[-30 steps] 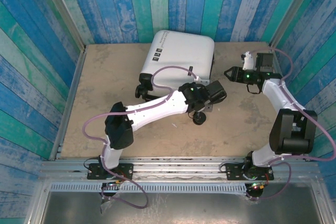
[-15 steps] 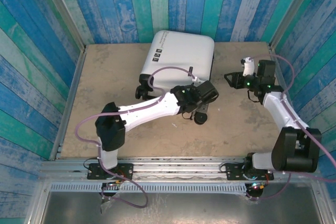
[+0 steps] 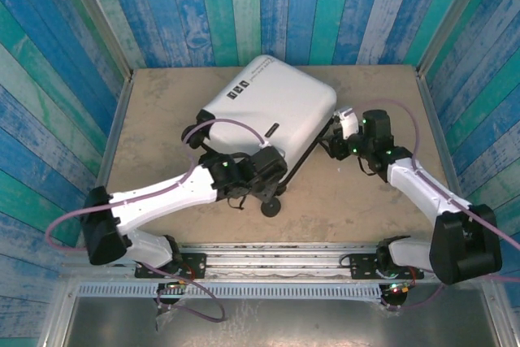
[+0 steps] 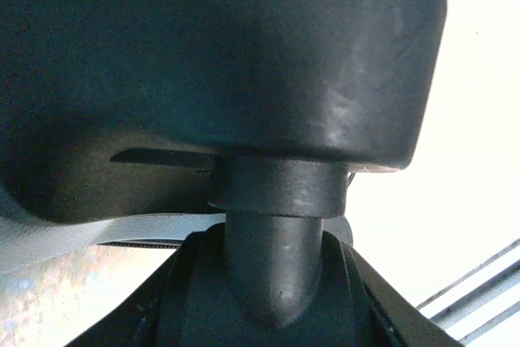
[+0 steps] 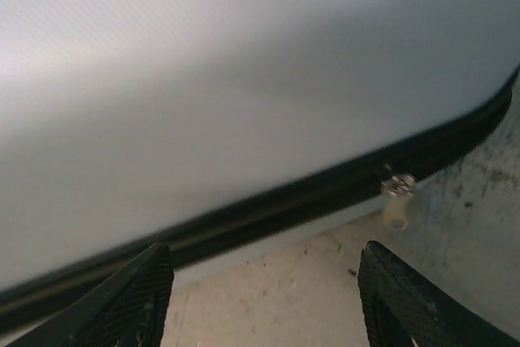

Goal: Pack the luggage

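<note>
Top external puts the luggage [image 3: 272,103] on the tabletop [image 3: 162,119] with its white shell up. It is turned at an angle and lies between your two claws. Your left claw [image 3: 268,188] sits at the near wheeled edge, and one black wheel [image 3: 270,207] is just beside it on the side toward the arm bases. Small black labels [image 3: 240,87] sit on the shell well beyond that claw, toward the far left corner.

Left wrist is pressed right up against a black caster part of the luggage [image 4: 244,54]. A rounded black body looms ahead of the left claw [image 4: 272,298], and a short stem runs down from it into the gap. The fingers [image 4: 191,298] hug that stem on both sides, so read this claw as clamped on the luggage.

Your right claw [image 3: 335,142] is at the right side of the case, just off its edge. In the right wrist view the fingertips [image 5: 142,298] of the right claw [image 5: 268,298] stand well apart with bare tabletop [image 5: 325,282] between them. The pale shell [image 5: 203,62] rises just ahead. Its black zipper trim [image 5: 268,205] crosses in front of the claw, and a metal zipper pull [image 5: 396,201] hangs from the trim, ahead and to the right.
</note>
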